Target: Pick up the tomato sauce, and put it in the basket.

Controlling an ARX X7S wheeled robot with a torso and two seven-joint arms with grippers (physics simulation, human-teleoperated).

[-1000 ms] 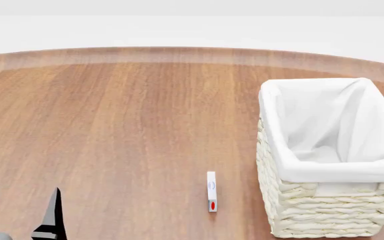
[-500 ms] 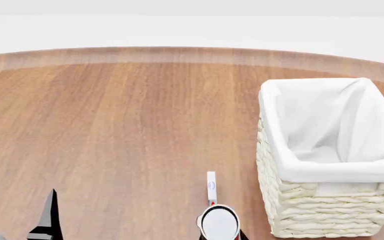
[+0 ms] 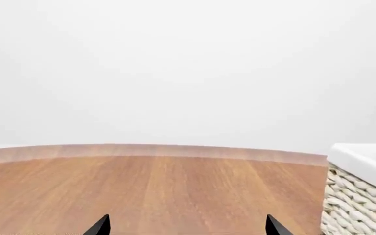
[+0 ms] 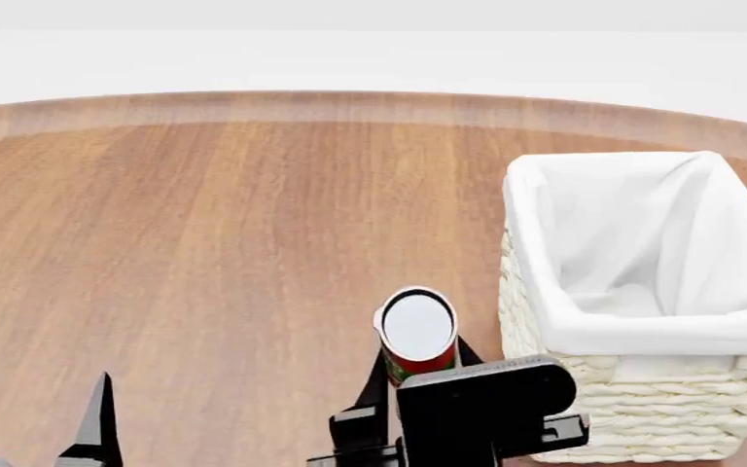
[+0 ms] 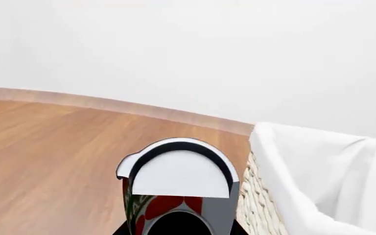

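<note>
The tomato sauce [image 4: 418, 334] is a small can with a red and green label and a silver-white top. My right gripper [image 4: 415, 375] is shut on it and holds it upright above the table, just left of the basket [image 4: 633, 409]. The can fills the middle of the right wrist view [image 5: 178, 191], with the basket's white liner [image 5: 318, 166] beside it. The basket is cream-white wicker with a white cloth liner and looks empty. My left gripper [image 4: 30, 409] is open and empty at the lower left; its fingertips [image 3: 100, 226] show over bare wood.
The round wooden table [image 4: 218, 224] ends at a curved far edge, with white floor beyond. The basket's wicker side [image 3: 358, 205] shows at the edge of the left wrist view.
My right gripper has risen into view with the can and moved up towards the basket's left side. The small white box on the table is now hidden behind the arm. The left gripper has sunk slightly.
</note>
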